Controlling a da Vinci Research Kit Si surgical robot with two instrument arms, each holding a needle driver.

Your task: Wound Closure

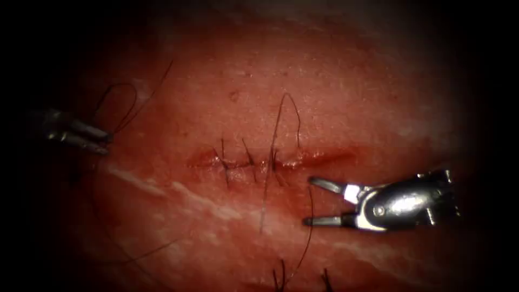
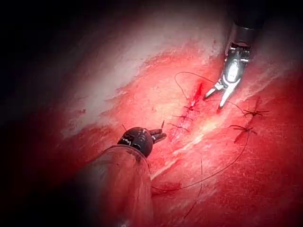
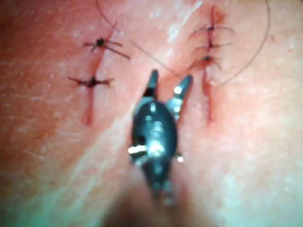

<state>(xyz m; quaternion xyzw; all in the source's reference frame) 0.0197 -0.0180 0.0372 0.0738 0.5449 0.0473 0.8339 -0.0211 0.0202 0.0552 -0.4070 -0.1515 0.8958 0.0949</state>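
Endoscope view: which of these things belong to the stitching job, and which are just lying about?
In the job:
- part-stitched red cut in the tissue
- long dark thread
- left steel pincer, shut on the thread
- right steel pincer, open, holding nothing

Lying about:
- tied dark stitches on a second cut

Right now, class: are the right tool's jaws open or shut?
Open. The right tool has its two jaws spread apart, holding nothing, just right of the thread.

Both tools [image 1: 316, 203] silver metal, one visible pivot screw
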